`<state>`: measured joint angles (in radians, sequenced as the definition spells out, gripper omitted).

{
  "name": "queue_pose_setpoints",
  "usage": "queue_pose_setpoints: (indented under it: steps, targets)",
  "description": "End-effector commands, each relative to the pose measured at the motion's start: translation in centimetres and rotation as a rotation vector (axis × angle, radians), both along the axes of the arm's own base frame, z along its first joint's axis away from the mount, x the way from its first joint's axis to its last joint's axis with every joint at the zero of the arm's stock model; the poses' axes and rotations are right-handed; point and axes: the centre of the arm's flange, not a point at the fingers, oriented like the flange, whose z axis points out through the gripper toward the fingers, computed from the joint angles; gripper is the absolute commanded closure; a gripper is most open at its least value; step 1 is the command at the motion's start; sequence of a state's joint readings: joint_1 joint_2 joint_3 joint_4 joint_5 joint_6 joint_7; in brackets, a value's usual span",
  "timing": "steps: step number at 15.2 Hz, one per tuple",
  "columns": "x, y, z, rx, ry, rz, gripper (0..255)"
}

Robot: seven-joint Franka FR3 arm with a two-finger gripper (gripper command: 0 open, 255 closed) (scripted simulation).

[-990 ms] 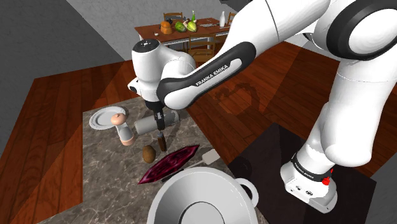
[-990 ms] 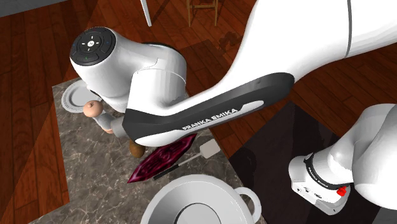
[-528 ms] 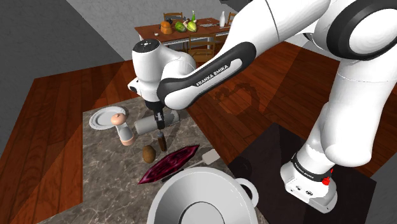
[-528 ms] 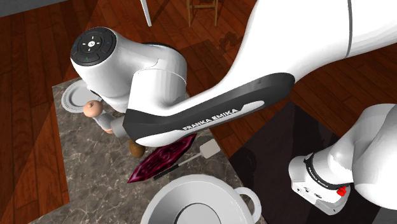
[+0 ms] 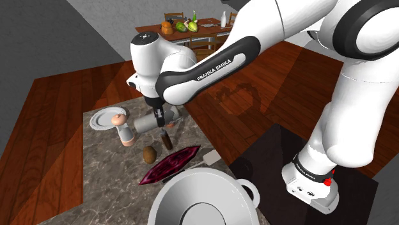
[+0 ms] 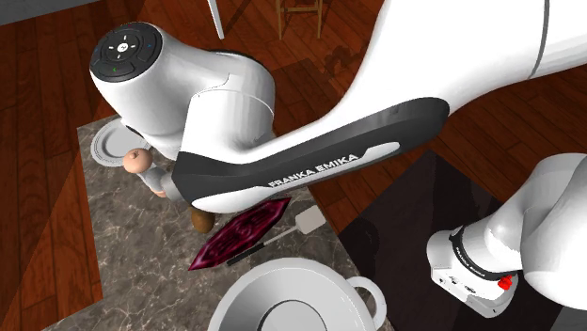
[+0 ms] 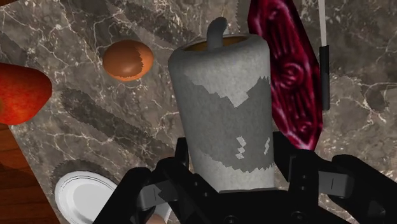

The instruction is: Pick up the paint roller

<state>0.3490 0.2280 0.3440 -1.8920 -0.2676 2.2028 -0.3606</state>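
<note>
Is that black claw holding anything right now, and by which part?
Yes. The gripper is shut on the paint roller, with its two fingers clasping the grey cylinder from either side, near one end.

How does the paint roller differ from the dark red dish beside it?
The paint roller is a grey cylinder with white patches, while the dark red dish is flat, pointed and patterned. The paint roller is clasped in the gripper, whereas the dark red dish lies free on the marble counter. Both are longer than they are wide.
</note>
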Motion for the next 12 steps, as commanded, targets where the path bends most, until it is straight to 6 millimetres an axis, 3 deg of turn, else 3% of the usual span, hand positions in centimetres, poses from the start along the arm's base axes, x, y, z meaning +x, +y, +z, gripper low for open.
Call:
queue_pose_setpoints:
  steps: [1, 10, 12]
  targets:
    - [0.0, 0.0, 1.2, 0.001, -0.001, 0.0, 255]
    - [0.0, 0.0, 6.0, 0.001, -0.001, 0.0, 255]
    - [0.0, 0.0, 6.0, 0.001, -0.001, 0.0, 255]
